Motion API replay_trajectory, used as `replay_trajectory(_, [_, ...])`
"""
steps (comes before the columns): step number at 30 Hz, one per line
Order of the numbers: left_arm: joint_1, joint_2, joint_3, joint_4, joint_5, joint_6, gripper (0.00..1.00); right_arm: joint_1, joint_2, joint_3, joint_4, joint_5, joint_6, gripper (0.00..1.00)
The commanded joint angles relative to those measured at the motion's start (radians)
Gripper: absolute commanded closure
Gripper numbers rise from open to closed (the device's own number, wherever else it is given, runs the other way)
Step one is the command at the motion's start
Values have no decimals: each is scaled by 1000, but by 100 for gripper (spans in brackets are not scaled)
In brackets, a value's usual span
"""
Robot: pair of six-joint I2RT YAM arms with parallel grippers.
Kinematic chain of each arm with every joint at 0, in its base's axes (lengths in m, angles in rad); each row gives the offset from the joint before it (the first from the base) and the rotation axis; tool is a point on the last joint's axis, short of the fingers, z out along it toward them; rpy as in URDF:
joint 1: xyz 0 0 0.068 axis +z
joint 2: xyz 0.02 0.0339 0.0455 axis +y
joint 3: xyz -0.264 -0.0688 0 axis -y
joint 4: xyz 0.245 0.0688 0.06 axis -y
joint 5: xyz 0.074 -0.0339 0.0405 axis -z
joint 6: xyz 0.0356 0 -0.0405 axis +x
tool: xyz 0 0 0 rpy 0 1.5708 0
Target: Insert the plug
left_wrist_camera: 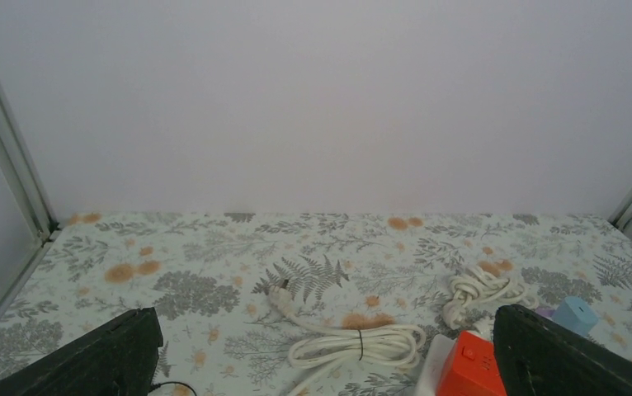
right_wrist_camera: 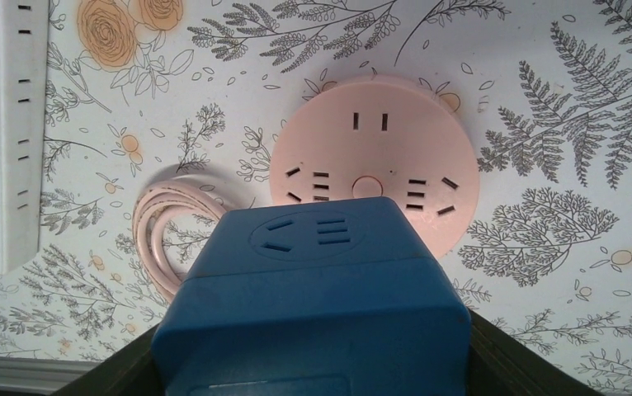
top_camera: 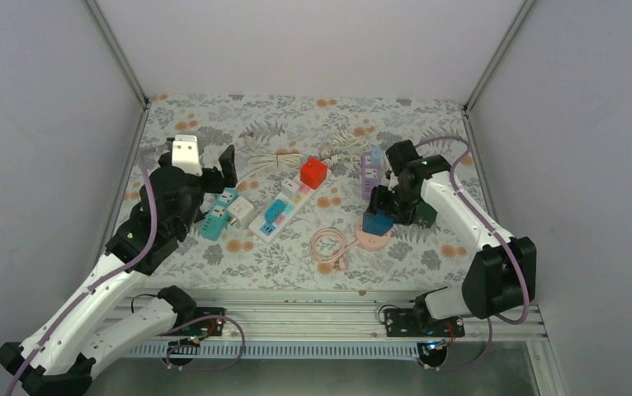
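Here the right pincer (top_camera: 381,216) pinches the blue cube plug (right_wrist_camera: 313,297) by its sides and holds it over the near rim of the round pink socket (right_wrist_camera: 374,157), which lies toward the near right corner of the floral worktop (top_camera: 280,260). Whether plug and socket touch cannot be told. A coiled pink cable (right_wrist_camera: 168,235) lies just beside the socket, on its left-edge side. The left pincer (top_camera: 207,165) is spread wide with nothing in it, raised near the left edge by the teal adapters (top_camera: 218,216). A white power strip (top_camera: 284,206) in the middle carries a red cube (top_camera: 313,172).
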Motion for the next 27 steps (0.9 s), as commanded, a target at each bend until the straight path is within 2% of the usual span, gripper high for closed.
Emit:
replay_trajectory(1, [1, -27, -11, 17, 8, 23, 0, 13, 12, 11, 34, -5, 18, 71])
replay_trajectory(8, [1, -26, -15, 22, -2, 31, 0, 33, -14, -40, 107, 39, 123, 72])
replay_trajectory(12, [1, -9, -11, 21, -2, 34, 0, 46, -26, -84, 160, 21, 158, 82])
replay_trajectory(27, [1, -6, -10, 14, -5, 37, 0, 61, 2, -111, 217, 65, 181, 82])
